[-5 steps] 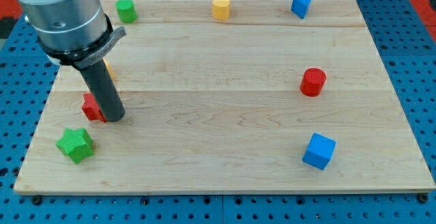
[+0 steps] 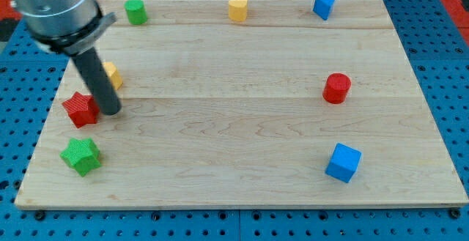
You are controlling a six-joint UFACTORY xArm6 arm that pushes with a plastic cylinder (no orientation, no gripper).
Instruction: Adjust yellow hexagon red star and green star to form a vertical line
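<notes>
In the camera view, my tip (image 2: 110, 111) rests on the pale wooden board (image 2: 242, 168); it is a bare rod, so no pincer shows. The red plastic star (image 2: 80, 108) sits touching or just beside my tip, toward the view's left, placed for a nudge. The green plastic star (image 2: 80, 155) lies below and left of it. The yellow plastic hexagon (image 2: 111, 74), partly hidden by the rod, sits just above, so the three nearly stack vertically
</notes>
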